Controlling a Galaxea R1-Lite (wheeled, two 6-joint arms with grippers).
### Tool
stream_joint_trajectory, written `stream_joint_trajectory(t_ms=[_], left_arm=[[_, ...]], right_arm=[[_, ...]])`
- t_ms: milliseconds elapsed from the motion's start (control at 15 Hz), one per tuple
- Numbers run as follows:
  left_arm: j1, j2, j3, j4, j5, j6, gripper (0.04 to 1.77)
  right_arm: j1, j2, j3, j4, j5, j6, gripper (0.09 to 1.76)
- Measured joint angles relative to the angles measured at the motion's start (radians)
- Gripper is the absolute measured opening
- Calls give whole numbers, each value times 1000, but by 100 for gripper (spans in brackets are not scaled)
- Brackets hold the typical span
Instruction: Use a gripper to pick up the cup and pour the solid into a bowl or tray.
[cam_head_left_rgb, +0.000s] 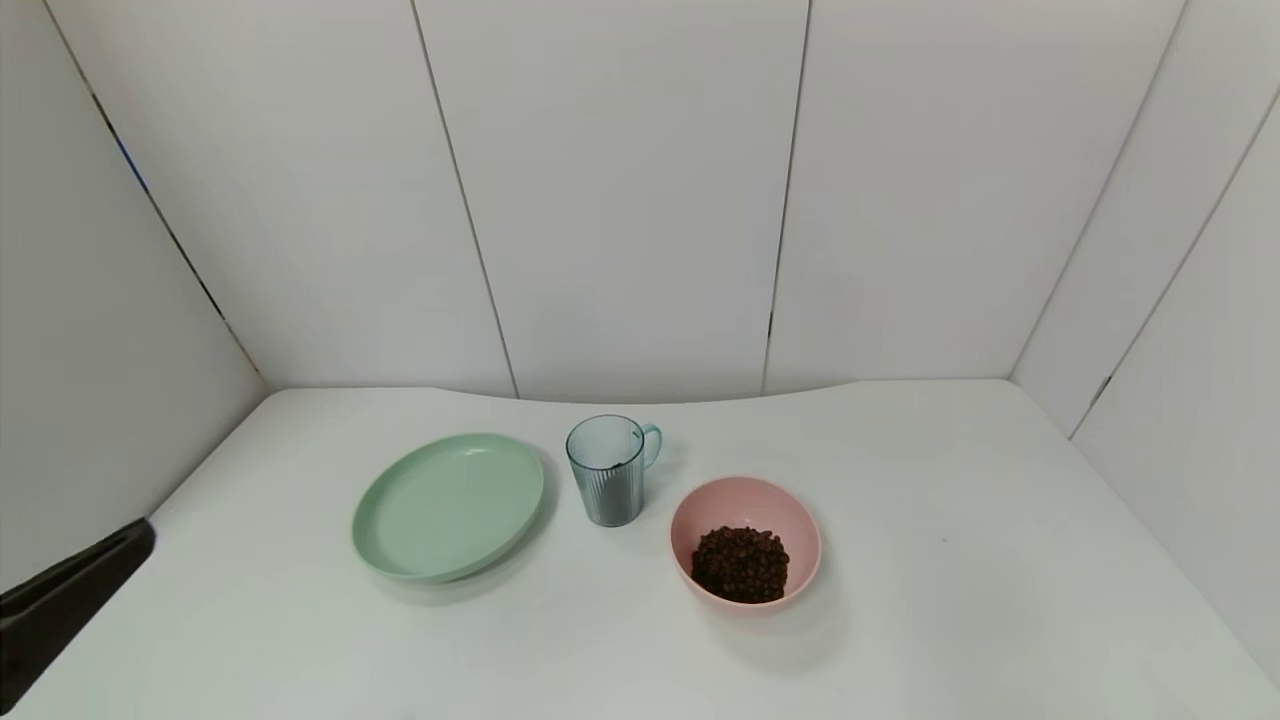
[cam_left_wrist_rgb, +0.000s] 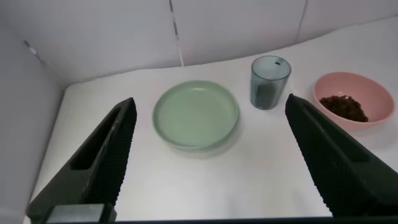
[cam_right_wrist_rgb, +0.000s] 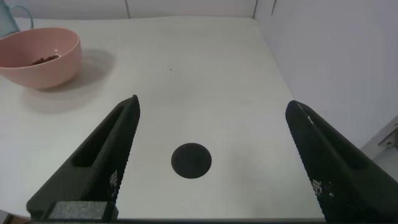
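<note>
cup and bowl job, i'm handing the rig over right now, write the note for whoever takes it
Left gripper: open, holding nothing, pulled back at the table's left edge.
Right gripper: open, holding nothing, over bare table right of the bowl.
Ribbed transparent blue-grey plastic cup stands upright between the flat pale green plate and the round pale pink plastic bowl; it looks empty.
Dark brown bean-like pieces lie heaped in the bowl.
Done: pour appears complete, cup released.
Left: apparently nothing.
</note>
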Motion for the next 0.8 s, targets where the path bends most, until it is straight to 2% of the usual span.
stream_joint_trajectory(t_ms=[267, 467, 600, 800], left_arm=[[150, -218, 10, 160, -2, 1, 172], [234, -364, 8, 245, 0, 1, 172], [261, -442, 13, 270, 14, -8, 172], [261, -509, 20, 269, 1, -7, 172]], right_arm=[[0, 0, 0, 0, 0, 0, 171], [0, 0, 0, 0, 0, 0, 171], [0, 0, 0, -1, 0, 0, 171], [0, 0, 0, -1, 0, 0, 171]])
